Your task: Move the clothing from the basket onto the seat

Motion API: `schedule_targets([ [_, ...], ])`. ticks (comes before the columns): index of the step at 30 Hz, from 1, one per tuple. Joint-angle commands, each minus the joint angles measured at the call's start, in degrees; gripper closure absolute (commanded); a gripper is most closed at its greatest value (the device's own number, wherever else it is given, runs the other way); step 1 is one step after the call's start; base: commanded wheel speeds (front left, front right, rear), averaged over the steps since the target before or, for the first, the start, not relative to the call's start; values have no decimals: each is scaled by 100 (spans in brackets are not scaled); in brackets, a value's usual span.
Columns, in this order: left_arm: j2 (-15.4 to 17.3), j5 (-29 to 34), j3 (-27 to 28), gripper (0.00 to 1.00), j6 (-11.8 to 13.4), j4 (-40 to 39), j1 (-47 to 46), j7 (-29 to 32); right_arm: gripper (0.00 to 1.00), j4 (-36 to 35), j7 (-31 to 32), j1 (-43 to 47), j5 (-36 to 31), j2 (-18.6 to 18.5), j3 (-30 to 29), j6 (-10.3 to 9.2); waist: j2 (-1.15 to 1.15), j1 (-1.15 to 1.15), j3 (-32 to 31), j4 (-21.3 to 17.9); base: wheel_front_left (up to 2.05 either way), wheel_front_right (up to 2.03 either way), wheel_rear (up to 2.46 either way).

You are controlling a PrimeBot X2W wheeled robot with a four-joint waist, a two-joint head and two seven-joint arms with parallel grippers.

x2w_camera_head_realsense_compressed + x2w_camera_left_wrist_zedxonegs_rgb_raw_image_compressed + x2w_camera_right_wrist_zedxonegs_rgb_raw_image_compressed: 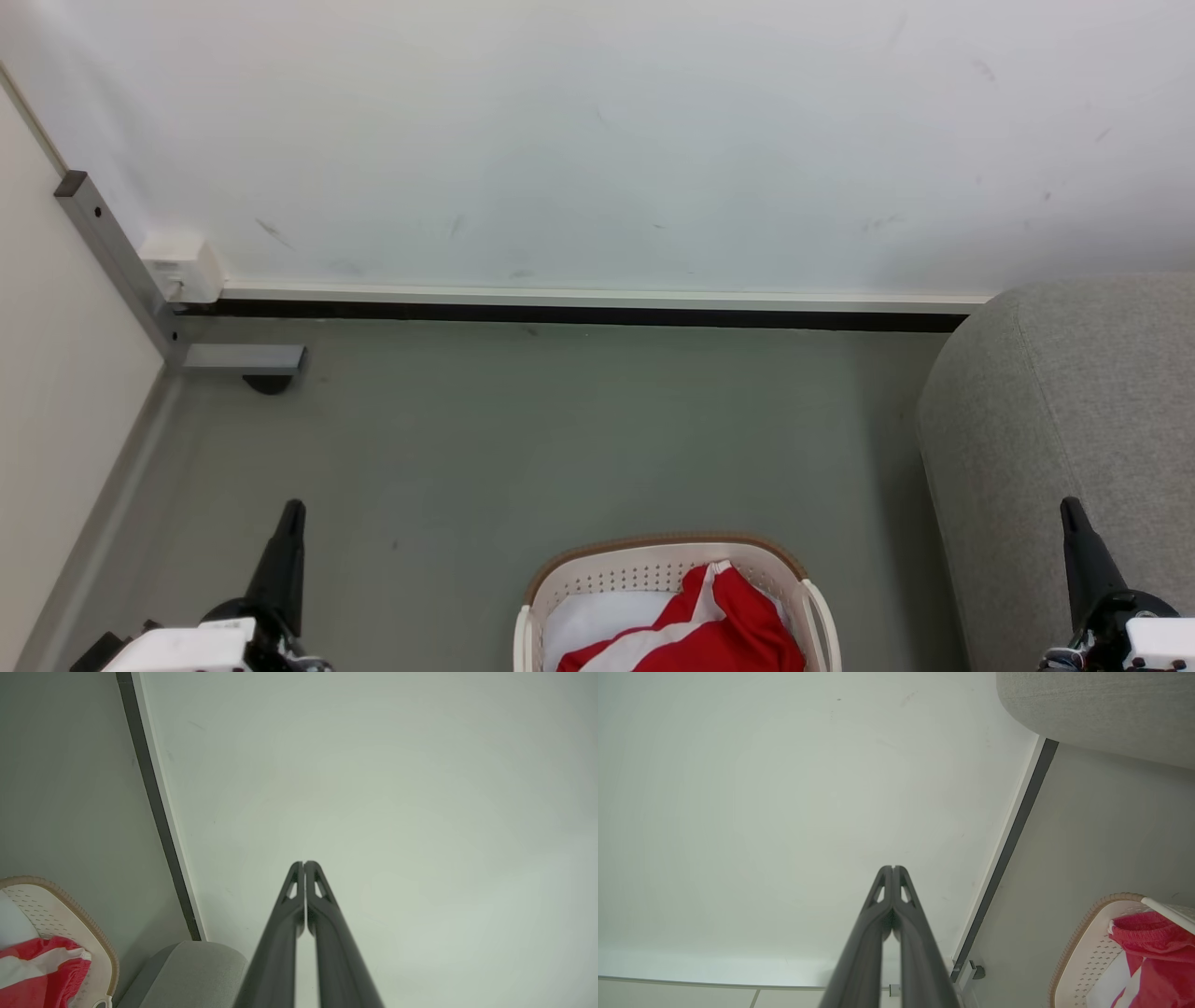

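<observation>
Shut and empty, the left tool (293, 511) and right tool (1070, 509) point forward at the bottom corners. Between them, lower down, the red clothing (719, 623) lies heaped in the basket (644, 563) on the floor (560, 439), seemingly nearer the right tool; the seat (1074, 401) stands just right.

Scuffed white wall (597, 140) above black baseboard (579, 315), grey floor (523, 439) below it. White box (182, 269) at baseboard's left end, touching a slanted grey metal post (107, 245); short metal bar (245, 358) just below baseboard.
</observation>
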Motion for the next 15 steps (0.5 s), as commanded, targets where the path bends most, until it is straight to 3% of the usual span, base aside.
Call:
schedule_targets([
  [1,43,-80,7,100,-40,-19,-45,16,100,-29,12,-73,10,-6,-16,-13,0,0,0,0,0,0,0],
  [2,43,-80,7,100,-40,-19,-45,16,100,-29,12,-73,10,-6,-16,-13,0,0,0,0,0,0,0],
  [3,0,1,0,0,0,0,0,-2,0,-2,-1,-1,-1,0,1,0,0,0,0,0,0,0,0],
  [11,-22,41,-76,0,11,41,61,-185,0,-64,-179,44,-14,17,188,-1,0,0,4,-1,0,0,0],
  [15,-16,450,-94,0,8,-84,49,-327,0,-119,-326,11,-334,-18,338,-1,0,0,6,-1,0,0,0],
])
